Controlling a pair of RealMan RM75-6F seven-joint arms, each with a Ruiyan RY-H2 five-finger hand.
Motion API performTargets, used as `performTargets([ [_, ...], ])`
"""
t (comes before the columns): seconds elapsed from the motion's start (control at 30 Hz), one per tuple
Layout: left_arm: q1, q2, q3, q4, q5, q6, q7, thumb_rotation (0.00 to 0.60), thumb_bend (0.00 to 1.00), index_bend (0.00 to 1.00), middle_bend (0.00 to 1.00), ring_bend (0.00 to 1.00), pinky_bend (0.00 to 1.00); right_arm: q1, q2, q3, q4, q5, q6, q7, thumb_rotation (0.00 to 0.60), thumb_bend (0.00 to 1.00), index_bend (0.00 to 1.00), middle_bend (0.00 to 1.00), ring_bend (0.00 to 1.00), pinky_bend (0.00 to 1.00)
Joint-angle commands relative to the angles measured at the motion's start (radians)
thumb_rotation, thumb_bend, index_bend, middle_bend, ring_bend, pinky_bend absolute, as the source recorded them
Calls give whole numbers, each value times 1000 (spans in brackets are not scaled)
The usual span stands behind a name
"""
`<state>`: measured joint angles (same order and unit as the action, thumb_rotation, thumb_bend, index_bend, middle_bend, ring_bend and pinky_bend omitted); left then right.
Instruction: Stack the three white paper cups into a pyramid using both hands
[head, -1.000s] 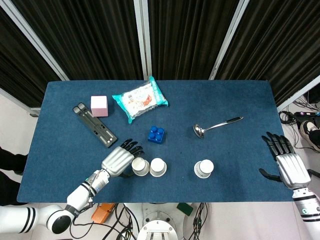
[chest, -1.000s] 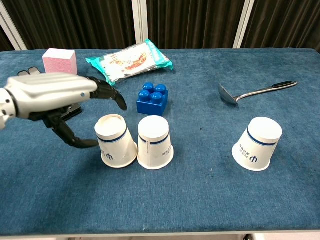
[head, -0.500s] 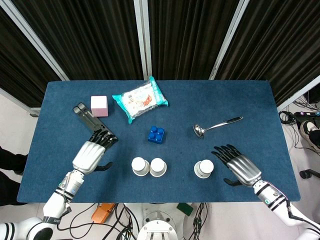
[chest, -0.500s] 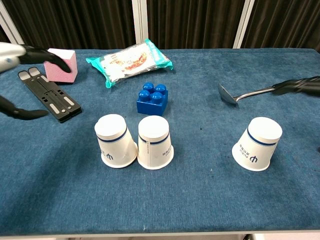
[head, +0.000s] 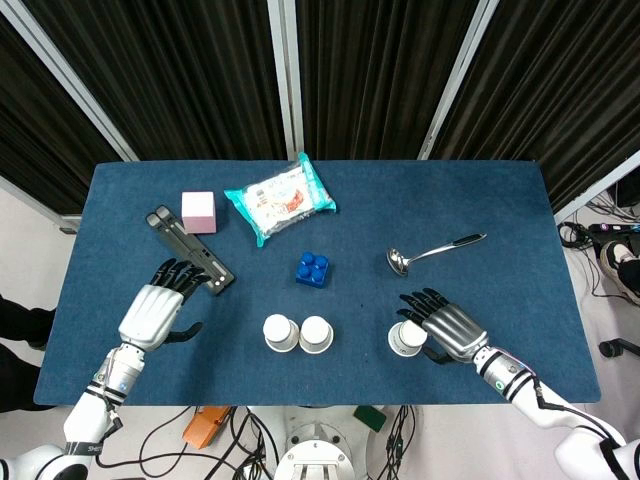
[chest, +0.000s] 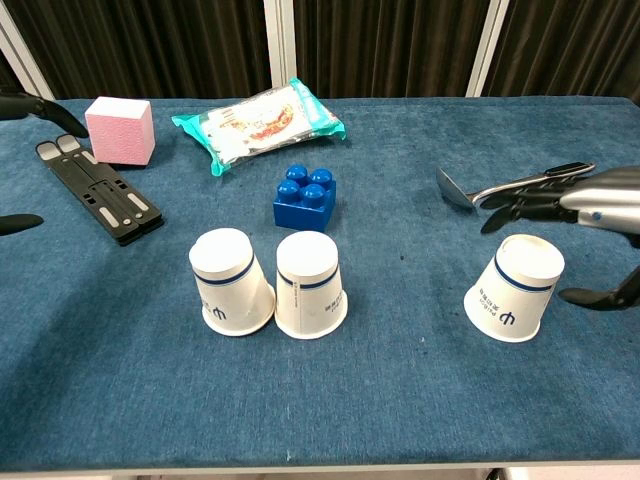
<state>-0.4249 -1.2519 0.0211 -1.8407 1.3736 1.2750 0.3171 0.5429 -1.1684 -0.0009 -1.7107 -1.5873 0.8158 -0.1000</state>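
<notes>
Two white paper cups stand upside down and side by side near the table's front: one cup (head: 281, 333) (chest: 231, 281) on the left, its neighbour (head: 316, 334) (chest: 310, 285) touching it. A third upside-down cup (head: 406, 338) (chest: 516, 287) stands apart to the right. My right hand (head: 448, 327) (chest: 585, 205) is open just beside and above that third cup, fingers spread over it, thumb below; I cannot tell if it touches. My left hand (head: 157, 309) is open, well left of the pair, holding nothing; only its fingertips (chest: 20, 222) show in the chest view.
A blue brick (head: 312, 268) sits just behind the cup pair. A ladle (head: 432, 251) lies behind the right cup. A black stand (head: 189, 249), a pink cube (head: 198, 212) and a snack packet (head: 279, 197) lie at the back left.
My left hand has drawn away leftward from the cup pair. My right hand has swept in from the far right edge up to the lone right cup.
</notes>
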Motion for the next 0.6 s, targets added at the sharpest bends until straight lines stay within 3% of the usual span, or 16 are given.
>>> performTargets([
  [0.03, 8, 5, -2, 4, 1, 3, -8, 590, 259, 190, 136, 65, 15, 9, -11, -4, 8, 7, -9, -1, 600, 537, 272, 8, 0, 0],
  [0.23, 31, 20, -2, 12, 9, 15, -29, 591, 259, 190, 136, 65, 15, 15, -8, -5, -1, 6, 18, 2, 600, 549, 397, 42, 0, 4],
  [0.37, 53, 33, 3, 20, 14, 30, -45, 592, 259, 190, 136, 65, 15, 25, 38, 10, -59, -4, 48, 17, 600, 549, 402, 46, 0, 4],
  [0.6, 98, 55, 11, 40, 2, 50, -81, 591, 259, 190, 136, 65, 15, 130, 118, 108, -206, 0, 16, 37, 600, 549, 401, 46, 0, 4],
])
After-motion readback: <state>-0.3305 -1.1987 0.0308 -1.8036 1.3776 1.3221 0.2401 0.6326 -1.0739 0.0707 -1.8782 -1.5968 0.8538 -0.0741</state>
